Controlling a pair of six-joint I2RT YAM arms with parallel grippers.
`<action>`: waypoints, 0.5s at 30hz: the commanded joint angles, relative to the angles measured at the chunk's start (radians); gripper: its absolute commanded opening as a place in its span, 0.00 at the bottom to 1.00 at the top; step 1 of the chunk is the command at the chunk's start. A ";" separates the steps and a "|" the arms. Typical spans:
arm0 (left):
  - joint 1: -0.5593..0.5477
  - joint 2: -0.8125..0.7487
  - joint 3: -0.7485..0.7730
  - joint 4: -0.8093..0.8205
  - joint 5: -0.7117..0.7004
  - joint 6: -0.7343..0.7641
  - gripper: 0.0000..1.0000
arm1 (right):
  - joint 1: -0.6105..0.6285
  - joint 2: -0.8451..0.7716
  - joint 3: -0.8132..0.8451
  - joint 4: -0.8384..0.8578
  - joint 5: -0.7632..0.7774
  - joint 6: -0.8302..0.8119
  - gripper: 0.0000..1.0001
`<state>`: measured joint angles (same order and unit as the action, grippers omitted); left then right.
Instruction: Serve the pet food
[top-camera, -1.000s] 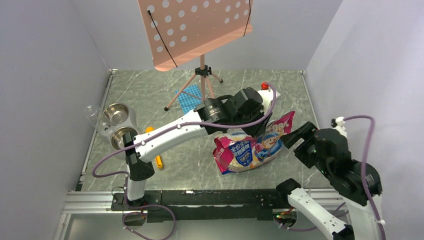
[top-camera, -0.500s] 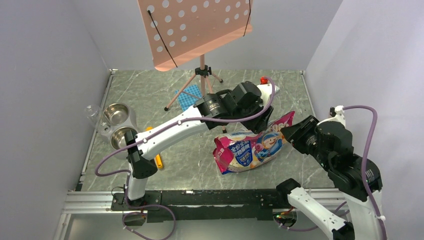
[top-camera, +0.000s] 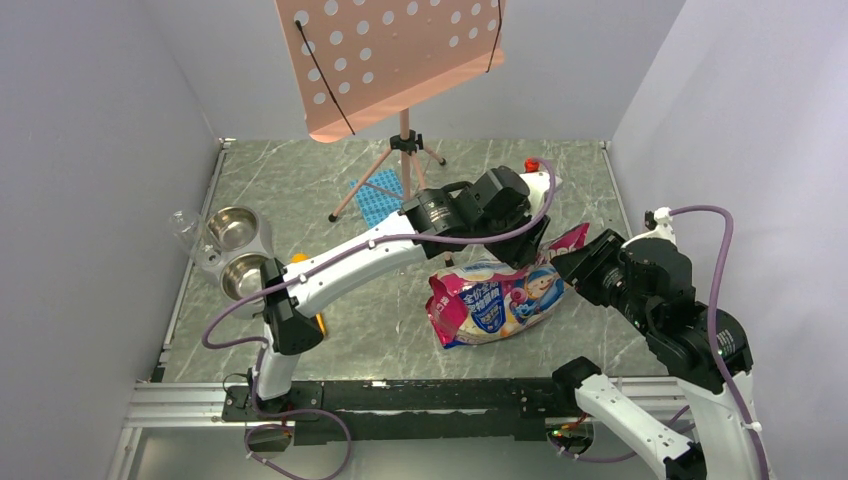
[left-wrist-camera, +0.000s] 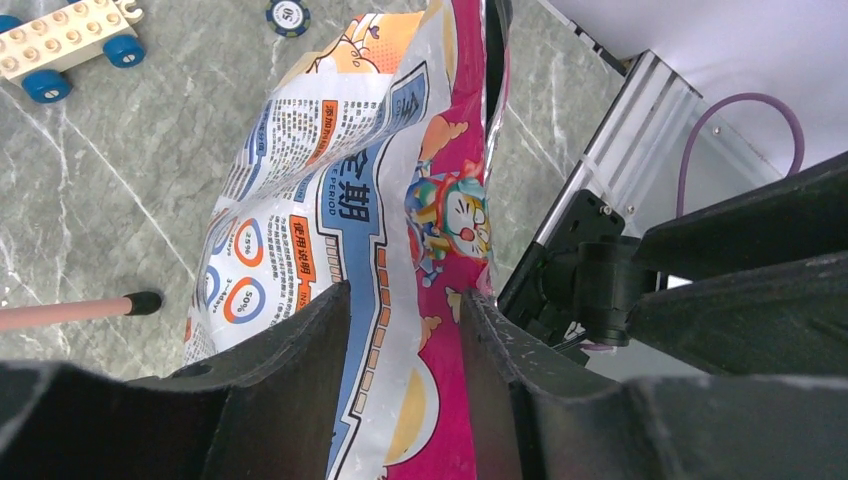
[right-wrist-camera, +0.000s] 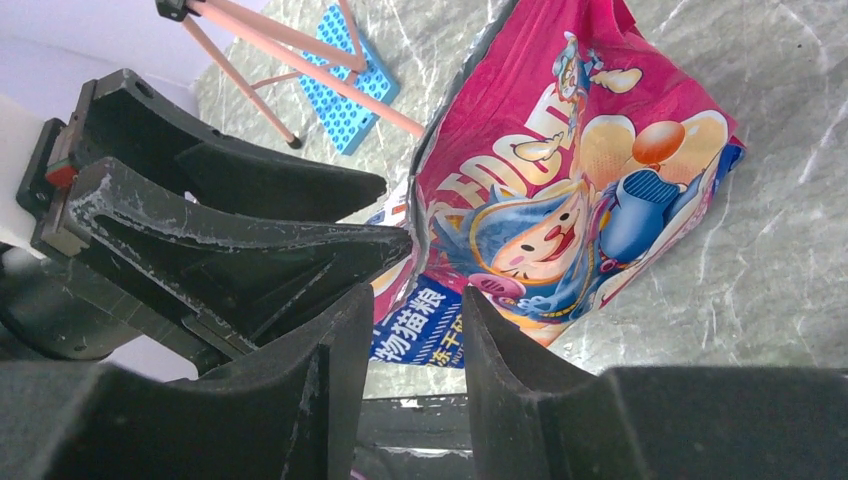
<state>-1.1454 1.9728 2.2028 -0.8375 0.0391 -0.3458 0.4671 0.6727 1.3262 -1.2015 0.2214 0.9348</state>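
Pet food: no kibble in view, presumably inside the foil bag (top-camera: 497, 298).
Left gripper (left-wrist-camera: 405, 295): fingers part-way apart, bag wall between them; a clamp cannot be told.
Right gripper (right-wrist-camera: 417, 295): likewise, astride the bag's pink edge.
Top view: left at the bag's 1 o'clock, right at 2 o'clock.
Bag lies on the table (top-camera: 380, 330).

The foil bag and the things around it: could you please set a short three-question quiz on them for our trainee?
1. True or false: the foil bag sits inside the steel bowls.
2. What passes between the fingers of the left claw? A. the foil bag B. a steel bowl C. nothing
3. On which side of the table, by the robot's own left and right, do the steel bowls stand?
Key: 1 false; 2 A; 3 left.
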 joint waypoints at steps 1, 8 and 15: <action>-0.001 0.018 0.063 0.008 0.018 -0.025 0.50 | 0.003 0.001 -0.004 0.040 -0.022 -0.024 0.41; -0.001 0.021 0.135 -0.003 0.018 -0.060 0.57 | 0.004 -0.007 -0.009 0.013 0.007 -0.017 0.41; -0.001 0.041 0.145 0.003 0.019 -0.063 0.53 | 0.003 -0.012 -0.003 -0.006 0.031 -0.016 0.40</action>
<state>-1.1442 2.0006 2.2997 -0.8433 0.0418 -0.3920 0.4671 0.6720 1.3128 -1.2095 0.2295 0.9264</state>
